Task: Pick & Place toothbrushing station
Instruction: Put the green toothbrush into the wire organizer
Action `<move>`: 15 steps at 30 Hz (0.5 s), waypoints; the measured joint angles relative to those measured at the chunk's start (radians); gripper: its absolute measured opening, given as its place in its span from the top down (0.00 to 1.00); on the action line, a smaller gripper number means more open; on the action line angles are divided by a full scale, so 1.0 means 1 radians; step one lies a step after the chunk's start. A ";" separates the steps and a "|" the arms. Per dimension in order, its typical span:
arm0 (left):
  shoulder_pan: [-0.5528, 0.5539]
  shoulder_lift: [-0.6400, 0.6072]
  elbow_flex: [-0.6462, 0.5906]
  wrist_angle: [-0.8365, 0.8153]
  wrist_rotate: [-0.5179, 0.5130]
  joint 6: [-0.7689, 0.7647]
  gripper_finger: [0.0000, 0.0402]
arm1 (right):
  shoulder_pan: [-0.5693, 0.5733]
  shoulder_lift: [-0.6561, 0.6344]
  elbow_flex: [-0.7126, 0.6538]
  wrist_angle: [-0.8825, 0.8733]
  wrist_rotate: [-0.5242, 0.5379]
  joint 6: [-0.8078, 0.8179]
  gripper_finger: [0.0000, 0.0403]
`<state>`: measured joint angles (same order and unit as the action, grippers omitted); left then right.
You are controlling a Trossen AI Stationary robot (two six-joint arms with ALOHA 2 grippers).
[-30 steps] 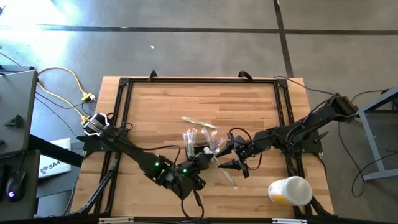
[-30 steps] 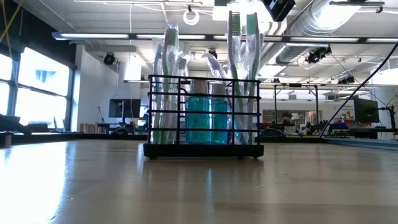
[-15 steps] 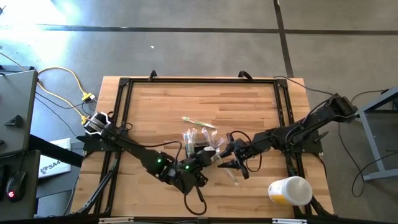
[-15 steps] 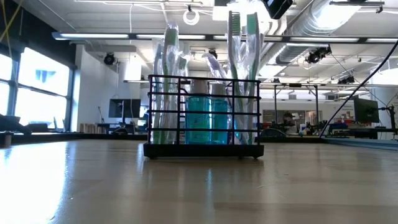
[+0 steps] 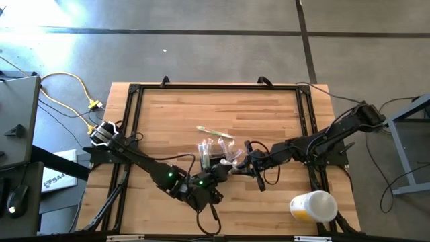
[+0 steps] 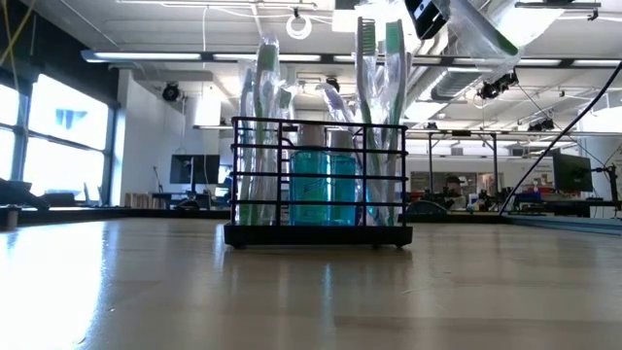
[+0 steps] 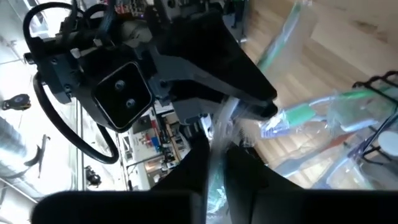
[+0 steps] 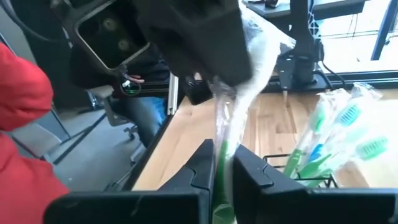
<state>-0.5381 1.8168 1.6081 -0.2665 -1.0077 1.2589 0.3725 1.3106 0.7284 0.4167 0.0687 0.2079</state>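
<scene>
The black wire caddy [image 5: 216, 160] stands on its base at the table's middle, holding several wrapped toothbrushes and two bottles of blue liquid; the low view shows it upright [image 6: 318, 185]. Just to its right and nearer the front edge, my left gripper [image 5: 227, 171] and my right gripper [image 5: 243, 166] meet tip to tip. Both are shut on one clear-wrapped green toothbrush [image 8: 221, 146]. The end of that toothbrush's wrapper shows high up in the low view [image 6: 478, 29]. My left gripper pinches the wrapped toothbrush [image 7: 216, 155] between its two fingers [image 7: 194, 171], which lie across it. The toothbrush is clear of the table and runs on past the right gripper facing it. My right gripper pinches the same toothbrush through its clear wrapper [image 8: 222, 163] between its two fingers [image 8: 252, 171], from the table's right side. The wrapper's loose end [image 8: 258, 59] rises toward the left gripper.
A loose wrapped toothbrush [image 5: 213, 132] lies on the wood behind the caddy. A white-and-yellow cup [image 5: 312, 206] lies on its side at the near right corner. A black frame [image 5: 215, 87] rims the table. A person in red [image 8: 25, 124] shows beyond the table.
My right gripper has shut on the wrapped toothbrush. The toothbrush's free end, which slanted toward the near edge, has swung up and now shows at the top of the low view.
</scene>
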 joint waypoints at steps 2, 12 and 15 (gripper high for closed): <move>0.000 0.000 0.001 0.001 0.008 -0.011 0.90 | 0.000 0.000 0.000 -0.001 0.002 -0.009 0.95; -0.021 0.000 0.002 0.030 0.008 0.059 0.63 | 0.002 -0.002 0.002 0.014 -0.007 -0.025 0.96; -0.043 -0.001 0.002 0.040 -0.010 0.091 0.55 | 0.012 -0.011 0.002 0.006 -0.001 -0.046 0.96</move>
<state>-0.5807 1.8159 1.6096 -0.2268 -1.0178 1.3495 0.3845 1.2993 0.7303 0.4223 0.0675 0.1619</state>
